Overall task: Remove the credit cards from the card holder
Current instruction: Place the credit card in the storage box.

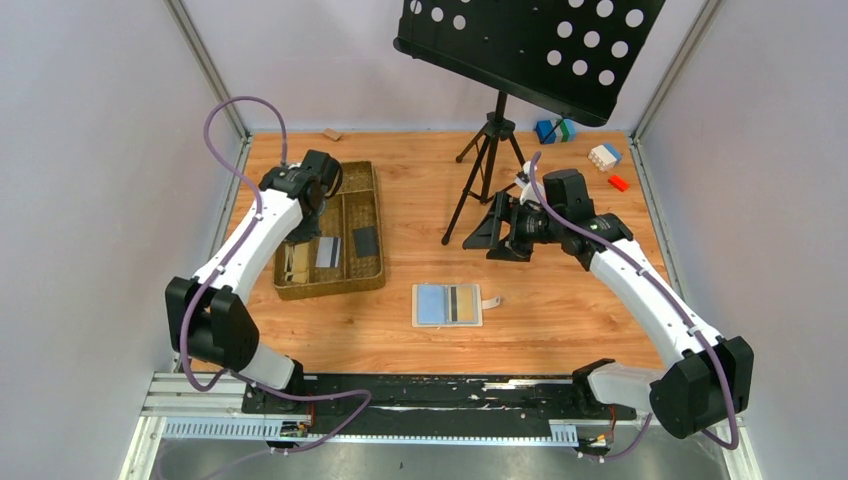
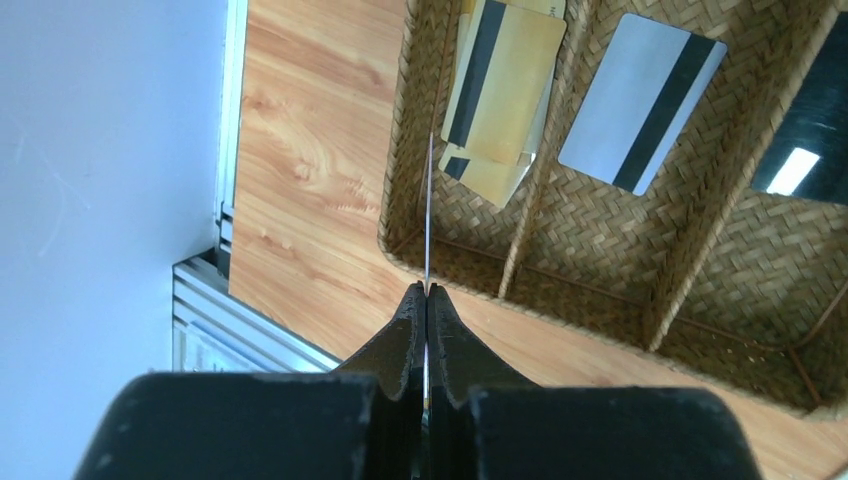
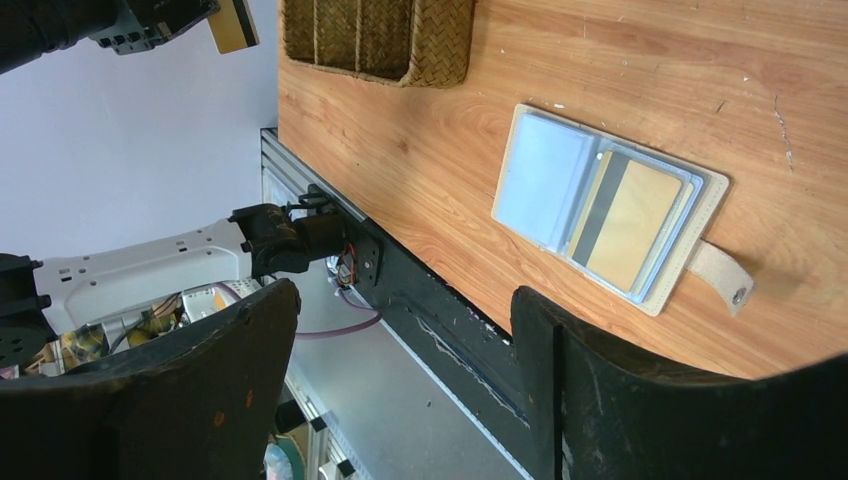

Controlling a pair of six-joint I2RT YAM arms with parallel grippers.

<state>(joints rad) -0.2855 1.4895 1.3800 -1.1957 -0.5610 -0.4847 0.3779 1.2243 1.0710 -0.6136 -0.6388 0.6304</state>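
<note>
Pale lilac walls (image 1: 90, 150) enclose a wooden table (image 1: 560, 320); a black music stand (image 1: 500, 45) stands behind.

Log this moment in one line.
left gripper: shut on yellow card above tray | right gripper: open | card holder: open, striped card inside

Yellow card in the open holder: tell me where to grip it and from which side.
Pinch the striped long edge of the yellow card, by the fold, coming steeply from above with the right gripper: it lies flat in the card holder, so only an edge offers grip, probably.
</note>
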